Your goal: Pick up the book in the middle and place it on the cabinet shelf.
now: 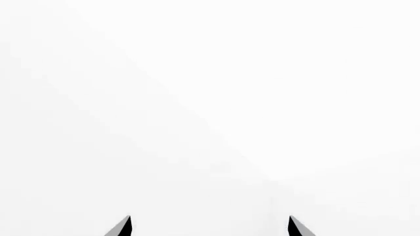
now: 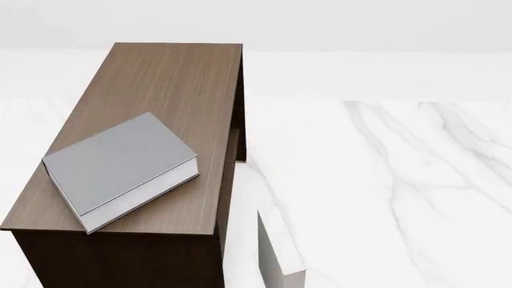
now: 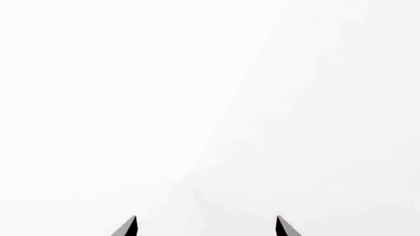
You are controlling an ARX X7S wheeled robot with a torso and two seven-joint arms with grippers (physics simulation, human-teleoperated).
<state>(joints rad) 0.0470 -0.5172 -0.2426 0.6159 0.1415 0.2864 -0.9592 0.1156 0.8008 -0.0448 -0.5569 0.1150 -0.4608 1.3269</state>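
The grey book (image 2: 116,162), a thick hardcover with white page edges, lies flat and skewed on the lighter top of the brown wood-grain cabinet shelf (image 2: 168,78), near its front end. No gripper touches it. Neither arm shows in the head view. In the left wrist view my left gripper (image 1: 210,226) is open and empty, its two fingertips wide apart over plain white. In the right wrist view my right gripper (image 3: 206,226) is likewise open and empty over plain white.
The cabinet stands on a white marble table (image 2: 384,180). An off-white book (image 2: 280,252) stands on the table just right of the cabinet's front corner. The cabinet's open side faces it.
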